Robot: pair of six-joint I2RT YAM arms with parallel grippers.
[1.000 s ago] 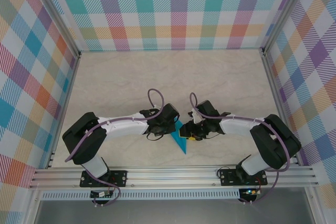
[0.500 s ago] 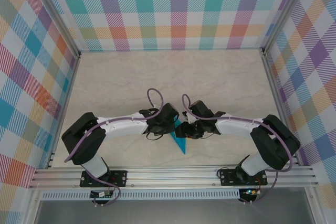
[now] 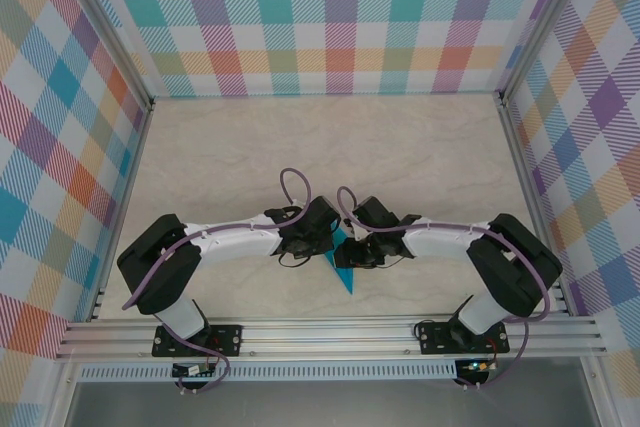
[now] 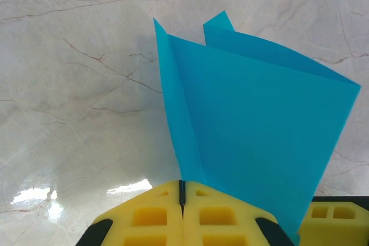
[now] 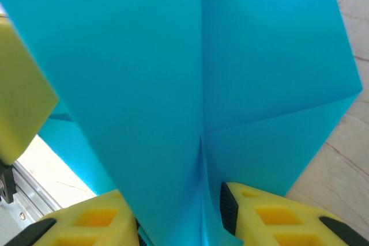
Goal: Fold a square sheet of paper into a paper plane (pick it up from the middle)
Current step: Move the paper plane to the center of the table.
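Teal-blue paper (image 3: 344, 277), already folded to a narrow point, sits at the lower centre of the overhead view, with its tip aimed at the bottom of the frame. Just above the tip, the left gripper (image 3: 328, 247) and right gripper (image 3: 360, 250) meet over it from either side.

In the left wrist view, the left gripper (image 4: 181, 200) at the bottom edge has its yellow fingers pressed together on the paper (image 4: 259, 125), which stands up in creased panels. In the right wrist view, the right gripper (image 5: 179, 217) has one finger on each side of the paper's (image 5: 202, 56) central crease; I cannot tell whether they press it. Beyond, the pale marbled desk (image 3: 300, 147) stretches toward the top of the frame.

This looks like mid-fold, with one gripper anchoring while the other takes a flap. The next move likely calls for a firm right-hand pinch, then turning the flap along its crease with the paper released from the left grip.
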